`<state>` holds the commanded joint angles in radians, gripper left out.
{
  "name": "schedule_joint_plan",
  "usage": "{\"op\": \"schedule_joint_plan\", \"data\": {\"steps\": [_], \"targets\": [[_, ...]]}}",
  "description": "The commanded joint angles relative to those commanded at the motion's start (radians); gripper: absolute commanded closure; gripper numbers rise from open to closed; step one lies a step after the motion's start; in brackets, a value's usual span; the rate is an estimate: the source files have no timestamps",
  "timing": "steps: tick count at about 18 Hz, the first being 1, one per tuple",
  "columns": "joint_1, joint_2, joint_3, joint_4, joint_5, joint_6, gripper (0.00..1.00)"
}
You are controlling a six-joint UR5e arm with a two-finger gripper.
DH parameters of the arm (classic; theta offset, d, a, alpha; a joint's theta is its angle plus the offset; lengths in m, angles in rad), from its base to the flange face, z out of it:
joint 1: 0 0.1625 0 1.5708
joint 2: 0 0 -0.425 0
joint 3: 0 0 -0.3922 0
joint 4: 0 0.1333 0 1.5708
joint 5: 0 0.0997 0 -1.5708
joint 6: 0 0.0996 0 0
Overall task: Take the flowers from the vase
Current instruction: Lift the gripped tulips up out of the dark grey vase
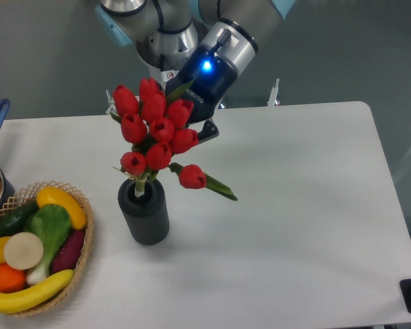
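Flowers (155, 133) sat mid-lift, stem ends just at vase (144, 211) mouth, bunch axis leaning up-right toward gripper (192, 133). Fingers mostly hidden behind buds, prob closed on the stems.

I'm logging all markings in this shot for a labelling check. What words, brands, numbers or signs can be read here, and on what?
"ROBOTIQ": white lettering on the dark body of the gripper, partly hidden by the flowers.
Small red-and-white sticker on the arm's base: too small to read.
Nothing readable on the vase, basket or table.
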<state>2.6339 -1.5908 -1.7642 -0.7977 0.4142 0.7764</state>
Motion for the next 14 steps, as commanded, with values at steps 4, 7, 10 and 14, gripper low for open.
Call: {"op": "schedule_joint_plan", "data": {"steps": [4,7,10,14], "targets": [[0.012,-0.003,0.023,0.000,0.002,-0.009,0.70],[0.043,-0.021,0.051,0.000,0.003,-0.003,0.70],[0.092,-0.060,0.071,0.000,0.006,0.000,0.70],[0.170,-0.066,0.063,0.000,0.006,-0.002,0.70]]}}
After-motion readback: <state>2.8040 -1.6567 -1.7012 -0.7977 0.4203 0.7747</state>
